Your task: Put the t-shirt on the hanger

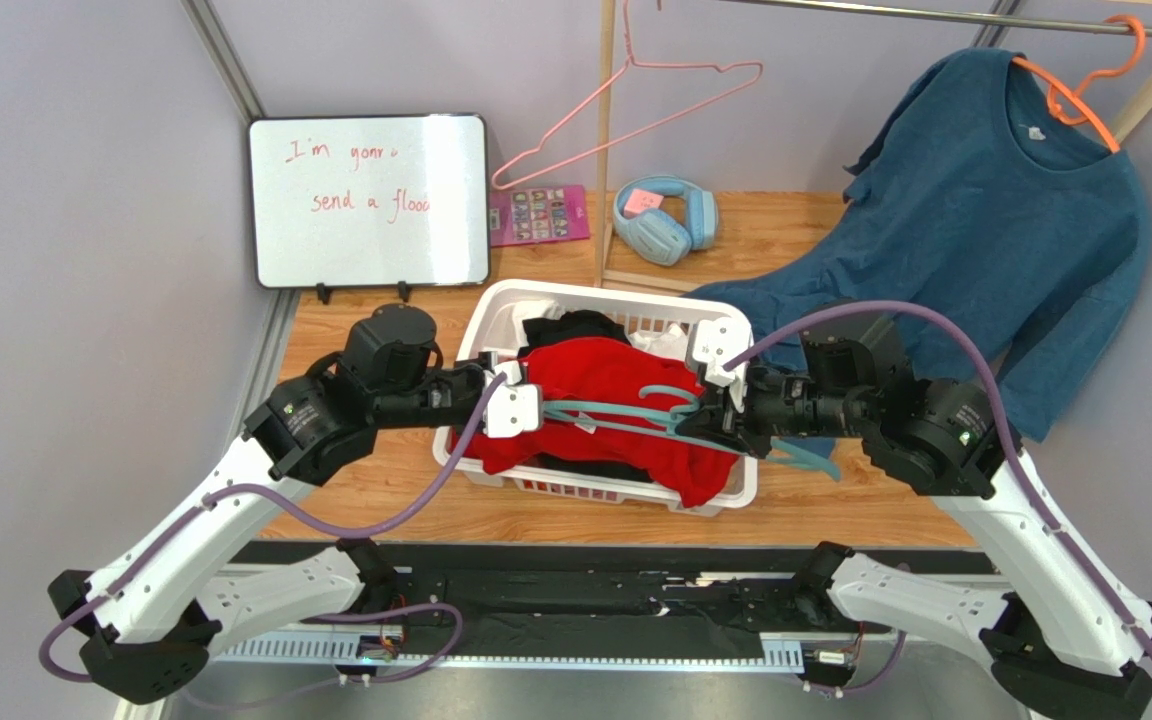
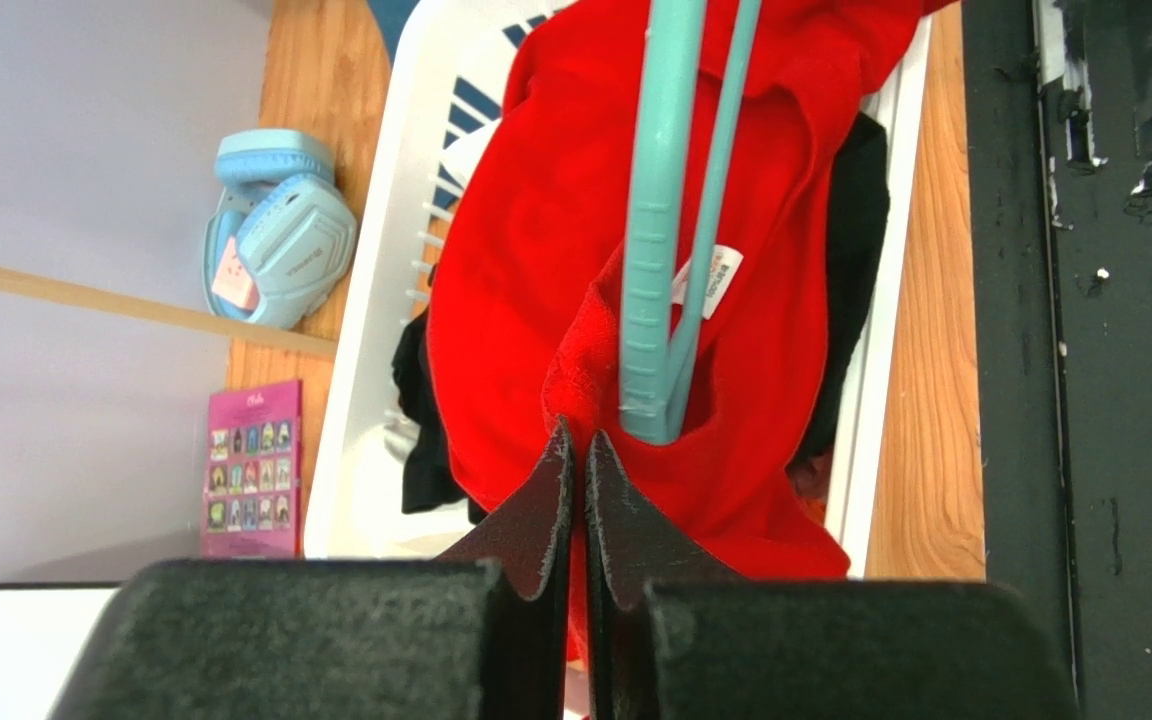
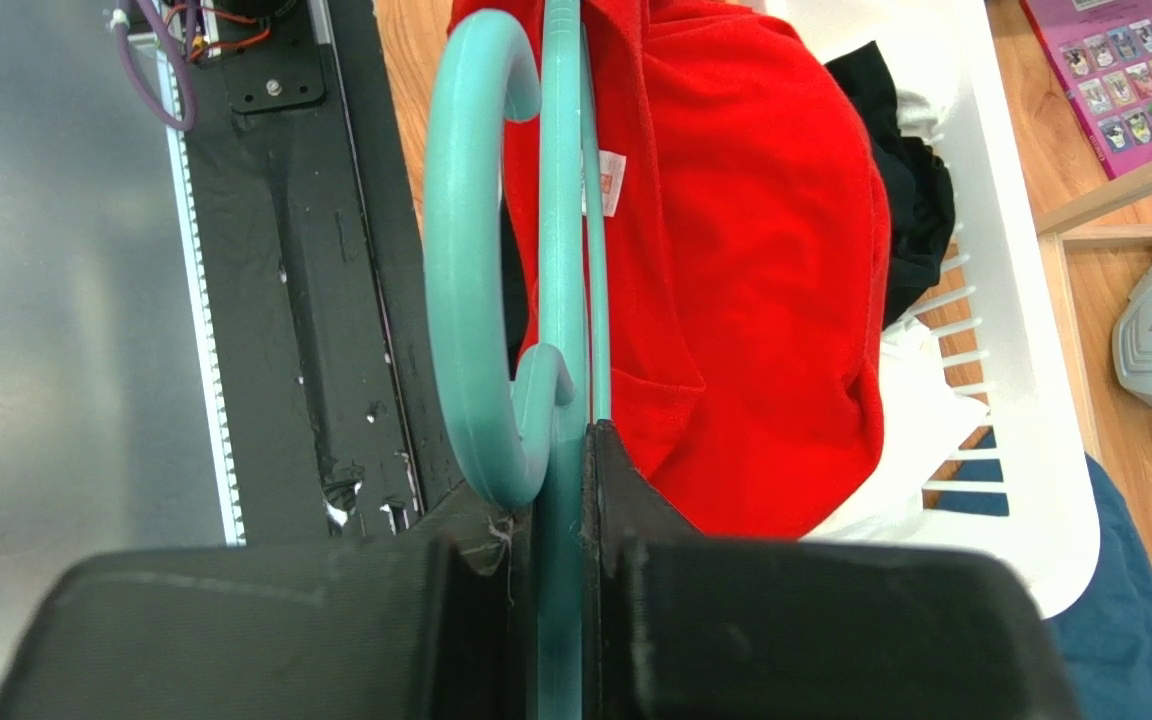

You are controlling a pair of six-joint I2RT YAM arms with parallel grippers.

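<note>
The red t-shirt point(image 1: 612, 393) lies bunched over the white laundry basket point(image 1: 507, 312). The teal hanger point(image 1: 620, 416) runs across it, and one end goes into the neck opening by the white label point(image 2: 710, 282). My left gripper point(image 1: 537, 410) is at the shirt's left side, shut on a fold of the red t-shirt point(image 2: 522, 255) right beside the hanger's end point(image 2: 654, 225). My right gripper point(image 1: 698, 419) is at the shirt's right side, shut on the hanger point(image 3: 564, 225) just below its curved hook point(image 3: 465, 255), with the red t-shirt point(image 3: 732, 255) beyond.
A black garment point(image 3: 910, 180) and white cloth lie in the basket point(image 3: 1025, 390). A teal-blue long-sleeved top point(image 1: 995, 210) hangs on an orange hanger point(image 1: 1086, 90) at the right. Behind are a whiteboard point(image 1: 369, 200), blue headphones point(image 1: 665, 215), a pink card point(image 1: 540, 215) and a pink wire hanger point(image 1: 620, 90).
</note>
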